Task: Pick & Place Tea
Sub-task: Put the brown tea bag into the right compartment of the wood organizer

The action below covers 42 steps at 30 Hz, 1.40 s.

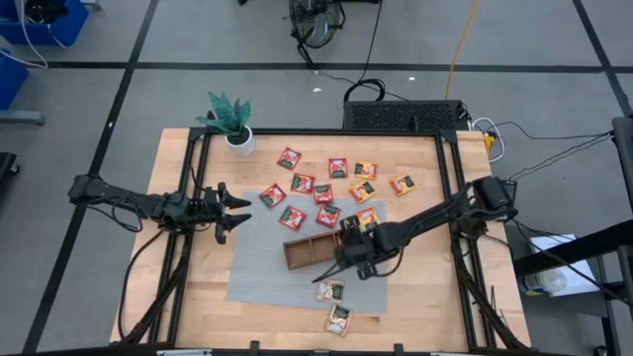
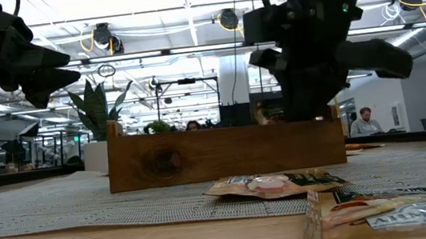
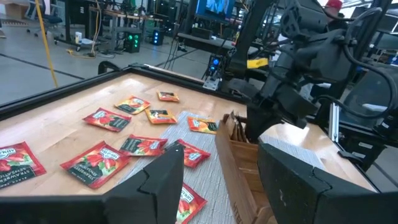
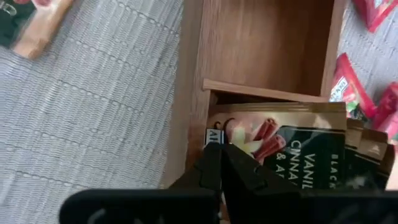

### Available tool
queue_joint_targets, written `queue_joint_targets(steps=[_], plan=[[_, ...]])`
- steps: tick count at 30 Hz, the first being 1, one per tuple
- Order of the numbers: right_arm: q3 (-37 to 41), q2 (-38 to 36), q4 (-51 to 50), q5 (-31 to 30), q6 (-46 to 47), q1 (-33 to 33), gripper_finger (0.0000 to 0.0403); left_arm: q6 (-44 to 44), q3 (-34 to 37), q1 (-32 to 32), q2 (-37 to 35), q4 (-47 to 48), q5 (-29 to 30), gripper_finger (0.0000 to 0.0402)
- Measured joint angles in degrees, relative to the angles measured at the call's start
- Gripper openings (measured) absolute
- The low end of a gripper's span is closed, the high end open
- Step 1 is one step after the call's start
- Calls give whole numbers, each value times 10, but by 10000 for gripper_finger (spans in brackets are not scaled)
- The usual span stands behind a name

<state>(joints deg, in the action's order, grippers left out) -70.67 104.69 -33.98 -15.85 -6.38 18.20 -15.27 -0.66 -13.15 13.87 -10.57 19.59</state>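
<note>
Right tool, closed, partly hides tray's sachets.

tray on mat, sachets behind it, plant at far-left corner

On the dark green tea sachet lying in the wooden tray, white capitals cut off by the gripper read "VANIL", "CINNA" and "BLACK"; a small white strip at the sachet's corner shows "AL". The red sachets beside the tray carry white brand lettering that is too small to read.
</note>
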Motion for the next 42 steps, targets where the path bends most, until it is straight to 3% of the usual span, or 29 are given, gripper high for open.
queue_joint_targets(steps=[14, 28, 42], plan=[[3, 1, -8, 69, 12, -10, 0, 0, 0, 0, 0, 0, 0, 205], [35, 4, 27, -36, 78, 5, 0, 0, 0, 0, 0, 0, 0, 205], [36, -1, 38, -64, 88, 25, 0, 0, 0, 0, 0, 0, 0, 205]])
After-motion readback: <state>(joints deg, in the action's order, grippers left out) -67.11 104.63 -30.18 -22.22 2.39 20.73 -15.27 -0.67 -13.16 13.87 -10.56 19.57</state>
